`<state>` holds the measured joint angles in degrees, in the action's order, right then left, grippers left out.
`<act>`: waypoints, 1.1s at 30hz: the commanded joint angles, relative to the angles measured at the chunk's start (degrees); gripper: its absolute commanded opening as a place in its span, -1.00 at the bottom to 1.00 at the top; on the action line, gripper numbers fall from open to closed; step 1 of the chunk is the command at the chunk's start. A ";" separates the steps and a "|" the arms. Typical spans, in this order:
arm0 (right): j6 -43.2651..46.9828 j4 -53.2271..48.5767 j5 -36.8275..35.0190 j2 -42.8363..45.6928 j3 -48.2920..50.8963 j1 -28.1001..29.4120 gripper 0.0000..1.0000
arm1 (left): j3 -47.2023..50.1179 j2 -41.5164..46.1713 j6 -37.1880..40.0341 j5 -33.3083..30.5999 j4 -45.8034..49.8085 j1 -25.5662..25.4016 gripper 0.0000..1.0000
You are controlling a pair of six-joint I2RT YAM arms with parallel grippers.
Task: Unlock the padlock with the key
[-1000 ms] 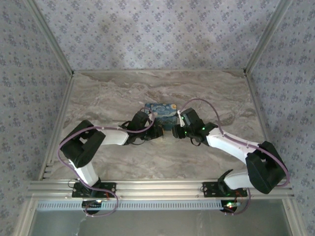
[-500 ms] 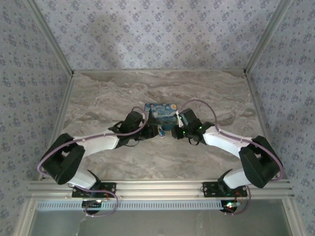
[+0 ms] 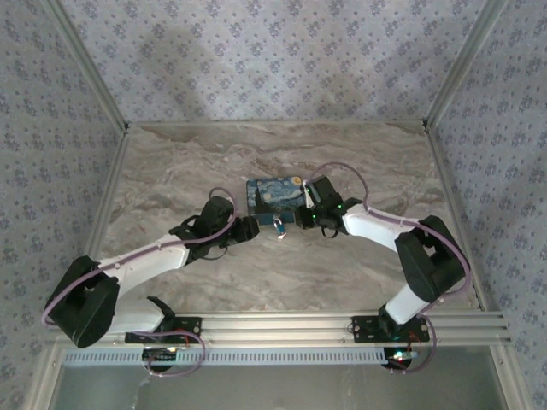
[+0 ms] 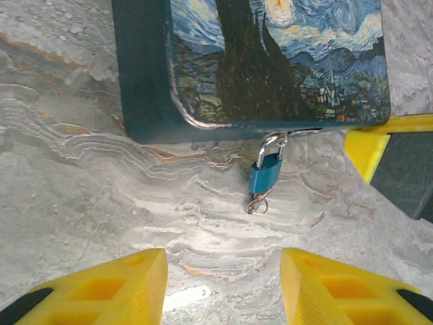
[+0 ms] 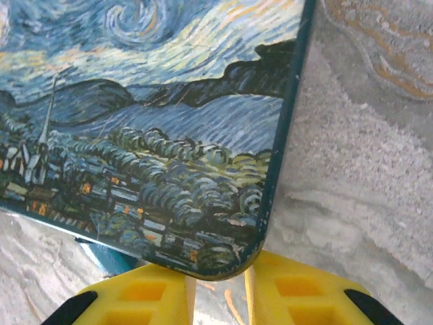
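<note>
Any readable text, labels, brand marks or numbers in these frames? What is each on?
None can be read.
On the box lid: a painted night-sky picture, no lettering.
On the padlock: a plain blue body, any marking too small to read.
On the wallpaper: a repeating pattern, no words.

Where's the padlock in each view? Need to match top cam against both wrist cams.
Top external: padlock, mid-frame, just nearside of the painted box.
Left wrist: padlock right of centre, shackle at the box's lower edge.
Right wrist: cannot tell; a blue sliver under the box's lower-left edge may be it.
Shared landmark: the painted box.
</note>
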<state>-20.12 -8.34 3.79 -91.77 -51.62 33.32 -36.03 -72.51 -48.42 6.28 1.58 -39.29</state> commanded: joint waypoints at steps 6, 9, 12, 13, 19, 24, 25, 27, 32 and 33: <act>1.25 -1.06 -3.07 -0.36 -2.92 1.04 -0.32 | -2.22 0.34 1.98 -1.89 2.84 3.23 -0.01; 1.52 -1.87 -6.27 1.63 -1.25 3.39 -0.21 | -3.67 -0.86 2.35 -1.75 2.87 4.03 -0.01; 1.10 -2.28 -8.42 2.98 0.15 5.66 -0.12 | -5.43 -2.98 2.44 -0.96 2.73 4.72 0.00; 0.89 -2.32 -9.38 3.19 0.41 6.40 -0.10 | -6.08 -3.69 2.46 -0.77 2.68 4.96 0.00; 0.17 -1.21 -12.30 1.28 0.31 10.36 0.03 | -9.68 -8.11 2.41 -0.31 2.02 6.23 0.00; -0.01 -0.99 -14.43 -3.02 -2.06 13.47 0.07 | -12.43 -11.26 2.06 0.35 2.02 7.84 0.01; 0.04 -1.25 -14.86 -3.76 -2.68 13.94 0.07 | -12.64 -11.63 1.95 0.46 1.81 7.97 0.01; -0.35 -1.26 -16.05 -5.32 -3.61 14.68 0.08 | -12.83 -12.29 1.65 0.72 1.41 8.44 0.01; -0.86 -1.84 -18.16 -8.43 -5.98 16.28 0.08 | -13.01 -13.22 0.92 1.18 0.71 9.06 0.01; -1.03 -2.31 -18.72 -9.05 -6.59 16.57 0.07 | -13.01 -13.27 0.91 1.18 0.61 9.14 0.01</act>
<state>-20.01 -8.86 -11.44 -99.31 -55.57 49.06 -47.20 -85.34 -47.16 6.46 3.18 -30.57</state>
